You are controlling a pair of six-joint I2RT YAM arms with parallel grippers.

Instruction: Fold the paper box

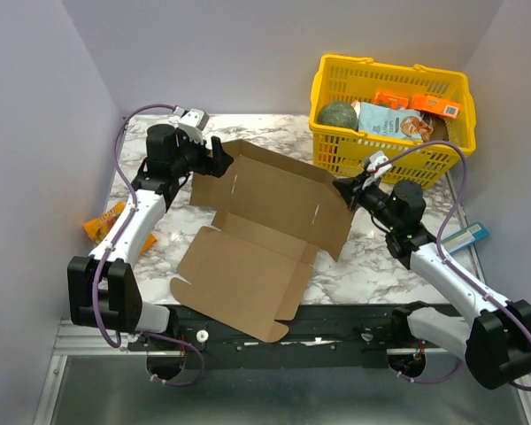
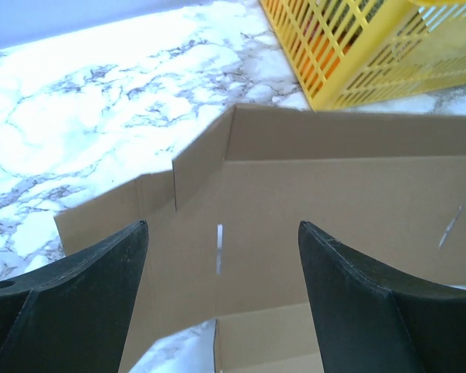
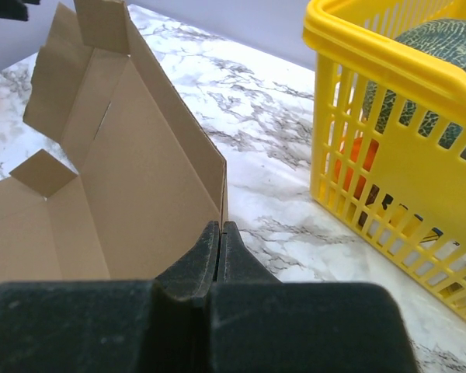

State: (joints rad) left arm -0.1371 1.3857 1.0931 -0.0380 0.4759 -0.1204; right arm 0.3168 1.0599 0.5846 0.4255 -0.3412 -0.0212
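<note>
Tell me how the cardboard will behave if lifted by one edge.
The paper box is thin corrugated sheet, so probably light. Panels look stiff, but it should hinge at the creases, as the raised panel shows. Loose flaps may swing.

Top view: high above and behind the arm bases, looking down and forward over the whole desk.
Left wrist view: low and close behind the left tool, facing the paper box, with the yellow basket beyond.
Right wrist view: close over the right tool, looking along the box wall.
Shared: box, basket and marble desk appear in all three.
</note>
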